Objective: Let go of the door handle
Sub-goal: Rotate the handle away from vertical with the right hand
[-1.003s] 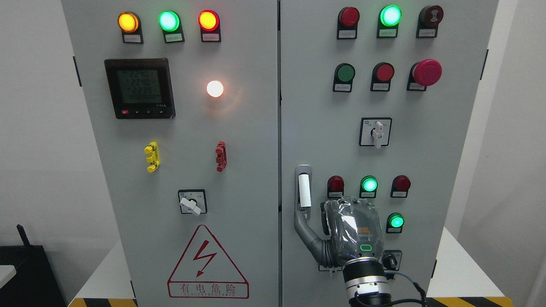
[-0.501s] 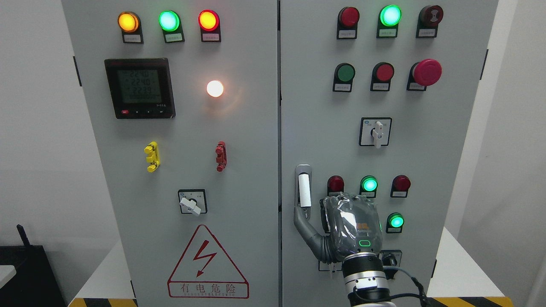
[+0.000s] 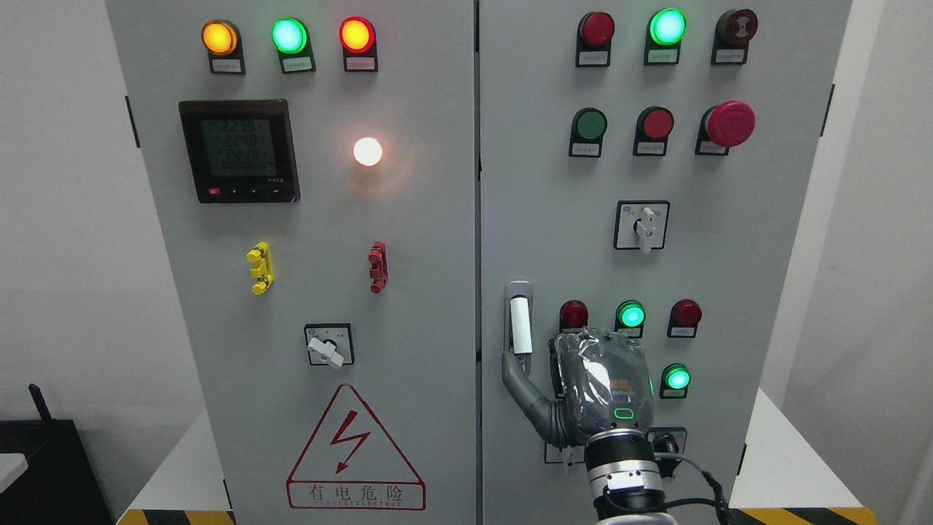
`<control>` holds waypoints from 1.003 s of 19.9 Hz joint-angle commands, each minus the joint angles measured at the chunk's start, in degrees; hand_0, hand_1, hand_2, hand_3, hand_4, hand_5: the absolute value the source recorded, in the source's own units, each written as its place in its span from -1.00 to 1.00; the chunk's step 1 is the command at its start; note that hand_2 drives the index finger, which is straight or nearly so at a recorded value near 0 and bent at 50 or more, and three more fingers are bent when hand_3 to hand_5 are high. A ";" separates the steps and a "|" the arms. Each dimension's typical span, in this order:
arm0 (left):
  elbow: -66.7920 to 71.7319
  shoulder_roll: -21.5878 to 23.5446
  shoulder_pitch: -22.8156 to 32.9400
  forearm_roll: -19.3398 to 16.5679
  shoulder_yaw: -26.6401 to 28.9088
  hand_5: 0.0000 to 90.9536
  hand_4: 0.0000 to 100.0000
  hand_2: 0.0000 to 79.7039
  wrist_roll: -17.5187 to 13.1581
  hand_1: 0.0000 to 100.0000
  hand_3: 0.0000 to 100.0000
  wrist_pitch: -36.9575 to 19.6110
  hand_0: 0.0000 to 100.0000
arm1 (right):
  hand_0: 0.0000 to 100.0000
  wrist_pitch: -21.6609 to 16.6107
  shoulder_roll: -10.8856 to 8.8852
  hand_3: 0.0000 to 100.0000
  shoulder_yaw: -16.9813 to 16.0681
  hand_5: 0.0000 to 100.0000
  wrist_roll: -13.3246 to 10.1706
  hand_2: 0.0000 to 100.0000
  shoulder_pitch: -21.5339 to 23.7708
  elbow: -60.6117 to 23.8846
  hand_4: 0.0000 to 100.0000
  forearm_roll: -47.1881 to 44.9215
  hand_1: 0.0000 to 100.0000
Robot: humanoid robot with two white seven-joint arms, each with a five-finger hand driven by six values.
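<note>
Cabinet: grey sheet-metal electrical enclosure with two doors (image 3: 437,292), seen square-on from the head camera, a dark vertical seam running between the doors. Left door: three round lamps along the top, amber (image 3: 219,38), green (image 3: 289,35) and red (image 3: 356,34); black digital meter with a lit multi-line display (image 3: 239,151); glowing white round lamp (image 3: 367,152); yellow plastic clip (image 3: 259,268); red plastic clip (image 3: 377,267); white-levered rotary selector switch (image 3: 328,345); red-bordered triangular lightning warning sign (image 3: 354,449). Right door: large red mushroom-head stop button (image 3: 729,123) at upper right; white-levered selector switch on a black square plate (image 3: 642,226) at centre. Task item: grey metal door handle with a white cylindrical grip (image 3: 519,324), mounted upright on the right door just beside the centre seam. Right hand (image 3: 594,390): grey robotic hand wrapped in clear plastic, rising from the bottom edge right of centre on a silver-and-black wrist, back of the hand facing the camera. Its thumb (image 3: 521,383) stretches up and to the left, the tip meeting the lower end of the handle beneath the white grip. The other fingers lie hidden behind the palm, so their curl cannot be read; no grasp around the handle is visible. Left arm: out of view. Base: white platform with yellow-and-black hazard striping (image 3: 802,515) along the bottom edge.
</note>
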 commanded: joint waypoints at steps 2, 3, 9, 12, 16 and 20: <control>0.97 0.00 0.00 0.00 0.62 -1.00 -1.00 -1.00 0.04 -0.22 -1.00 0.05 -0.76 | -0.22 0.19 0.20 1.00 -0.31 0.89 -0.12 0.96 -0.17 0.32 1.00 -0.05 -1.00; 0.97 0.00 0.00 0.00 0.62 -1.00 -1.00 -1.00 0.04 -0.22 -1.00 0.05 -0.76 | -0.21 0.19 0.20 1.00 -0.31 0.89 -0.12 0.96 -0.17 0.32 1.00 -0.05 -1.00; 0.97 0.00 0.00 0.00 0.62 -1.00 -1.00 -1.00 0.04 -0.22 -1.00 0.05 -0.76 | -0.19 0.54 0.20 1.00 -0.31 0.90 -0.21 0.96 -0.17 0.14 1.00 -0.14 -1.00; 0.97 0.00 0.00 0.00 0.62 -1.00 -1.00 -1.00 0.04 -0.22 -1.00 0.05 -0.76 | -0.18 0.54 0.28 1.00 -0.31 0.90 -0.21 0.95 -0.08 -0.03 1.00 -0.14 -1.00; 0.97 0.00 0.00 0.00 0.62 -1.00 -1.00 -1.00 0.04 -0.22 -1.00 0.05 -0.76 | -0.17 0.63 0.37 1.00 -0.31 0.90 -0.38 0.96 0.09 -0.21 1.00 -0.14 -1.00; 0.97 0.00 0.00 0.00 0.62 -1.00 -1.00 -1.00 0.04 -0.22 -1.00 0.05 -0.76 | -0.17 0.63 0.28 1.00 -0.31 0.90 -0.38 0.96 0.18 -0.30 1.00 -0.05 -1.00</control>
